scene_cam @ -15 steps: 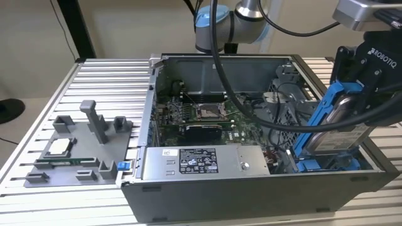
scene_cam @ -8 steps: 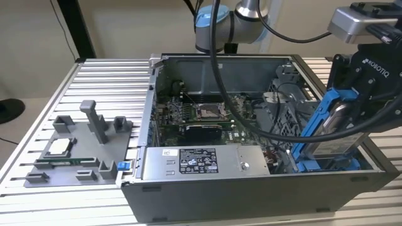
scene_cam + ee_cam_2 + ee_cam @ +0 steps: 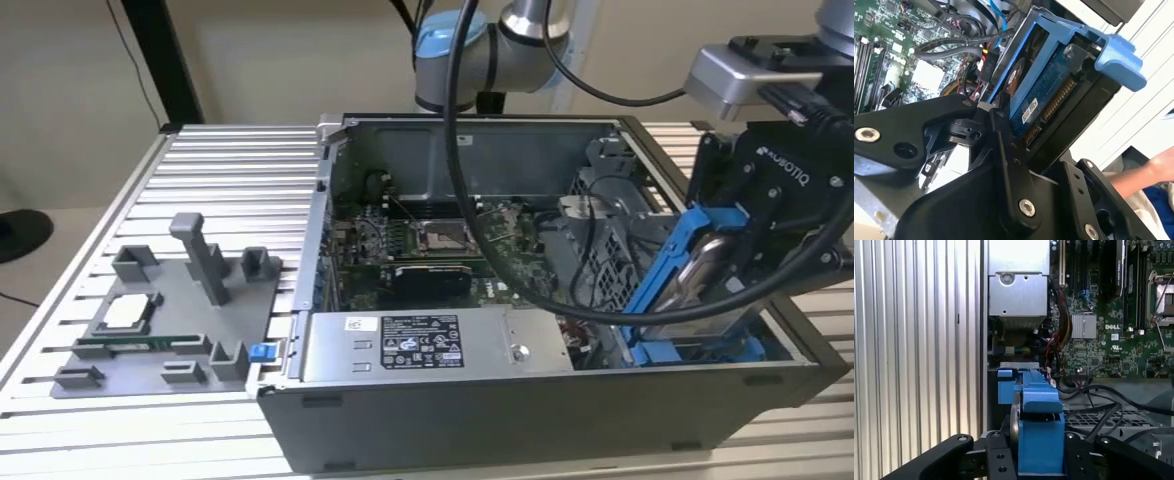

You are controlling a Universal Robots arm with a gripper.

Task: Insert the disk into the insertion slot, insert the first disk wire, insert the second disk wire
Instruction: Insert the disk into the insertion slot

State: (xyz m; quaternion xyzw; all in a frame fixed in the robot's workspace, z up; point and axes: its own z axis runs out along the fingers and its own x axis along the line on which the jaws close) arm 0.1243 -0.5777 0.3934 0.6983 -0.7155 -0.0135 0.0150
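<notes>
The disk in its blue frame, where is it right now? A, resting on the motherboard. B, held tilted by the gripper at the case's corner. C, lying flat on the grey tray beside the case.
B: the exterior view shows the gripper holding the disk tilted at the insertion slot.

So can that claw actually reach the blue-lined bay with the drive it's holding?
Probably yes. The claw grips the disk tilted, its lower end at the insertion slot's blue rails. Nothing solid seems to lie between them, though black cables run close by.
</notes>
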